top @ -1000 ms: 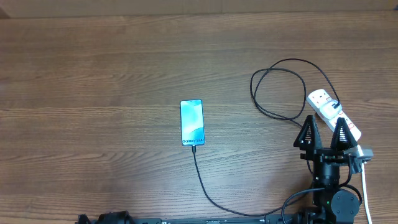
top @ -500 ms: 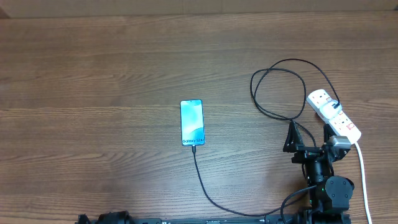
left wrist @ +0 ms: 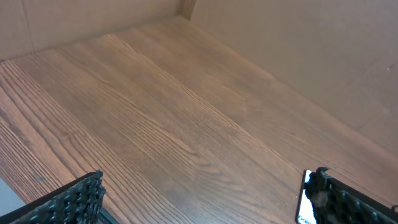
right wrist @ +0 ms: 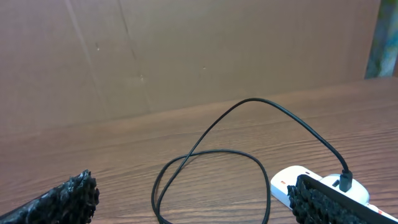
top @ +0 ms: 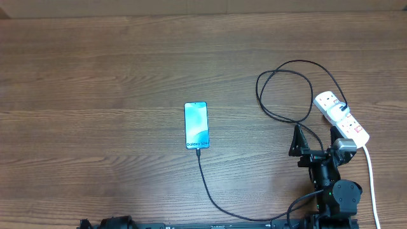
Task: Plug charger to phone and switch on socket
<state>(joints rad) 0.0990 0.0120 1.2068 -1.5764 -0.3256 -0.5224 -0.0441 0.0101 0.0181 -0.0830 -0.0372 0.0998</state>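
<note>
Phone [top: 196, 125] sits about mid-table, screen up and glowing light blue, long side running 12 to 6. The charger [top: 206, 184] looks plugged into its 6 o'clock edge. From there the thin black cable heads off toward 5 o'clock along the near edge of the table [top: 95, 95], and I lose it behind the right arm's base.

Over at the phone's 3 o'clock there's a big loose loop of the same cable. It ends in the white plug [top: 344, 109], which is seated in the socket [top: 341, 118]. The strip lies slanted, with its thick white lead [top: 371, 184] trailing off toward 6 o'clock. Can't tell from here whether the rocker switches are on or off.

Right claw [top: 316, 135] is spread wide with nothing in it, sitting just at the socket's 7 o'clock. One finger is close to the strip's near end, though I can't say if it's touching. Its wrist cam shows the loop and the white strip with the plug beside one finger.

Left claw [left wrist: 205, 186] is also wide and empty over bare wood. There's just a sliver of phone at its 3 o'clock finger.
</note>
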